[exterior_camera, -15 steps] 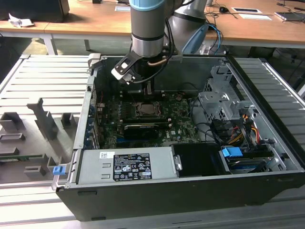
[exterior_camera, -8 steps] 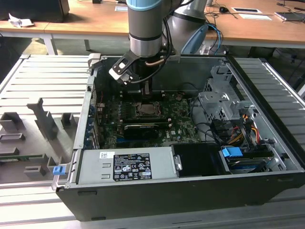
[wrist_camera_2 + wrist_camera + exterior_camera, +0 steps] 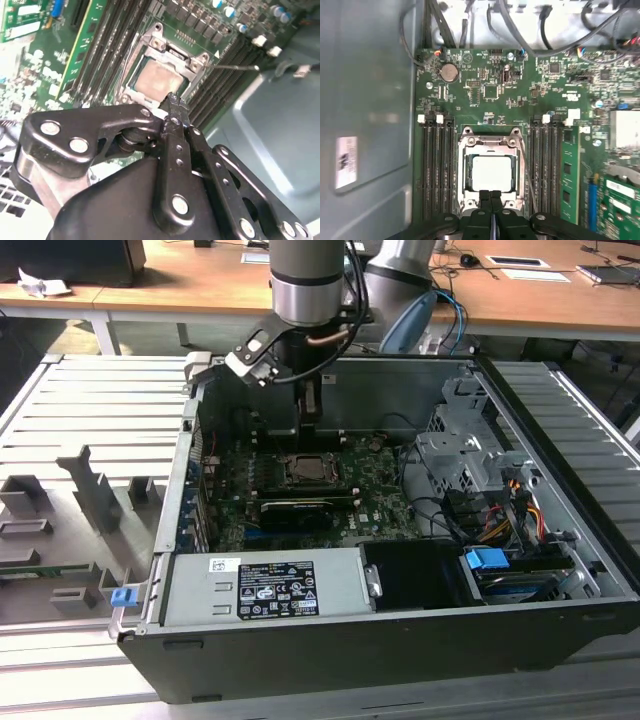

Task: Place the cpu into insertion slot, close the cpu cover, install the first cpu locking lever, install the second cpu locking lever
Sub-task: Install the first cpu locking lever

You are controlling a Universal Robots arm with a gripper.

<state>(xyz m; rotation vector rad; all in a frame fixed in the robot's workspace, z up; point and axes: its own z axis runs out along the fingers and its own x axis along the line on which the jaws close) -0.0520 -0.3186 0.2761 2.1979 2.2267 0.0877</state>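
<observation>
The cpu (image 3: 491, 172), a dull silver square, lies flat in the insertion slot (image 3: 461, 175) on the green board. The cpu cover (image 3: 490, 143), a silvery frame, lies down around it, and the chip shows through its window. In the second wrist view the cpu (image 3: 157, 80) and cover (image 3: 172, 52) sit just beyond my fingertips. A thin wire locking lever (image 3: 237, 66) sticks out sideways from the socket, and a thin lever (image 3: 529, 182) runs along one side of it. My gripper (image 3: 490, 196) hovers at the socket's edge, shut and holding nothing. In the exterior view the gripper (image 3: 308, 418) hangs just above the socket (image 3: 305, 469).
Black memory slots (image 3: 437, 170) flank the socket on both sides, with a green memory stick (image 3: 568, 170) further out. A long black card (image 3: 295, 510) lies in front of the socket. The case walls, drive cage (image 3: 460, 455), cables and power supply (image 3: 265, 590) hem in the board.
</observation>
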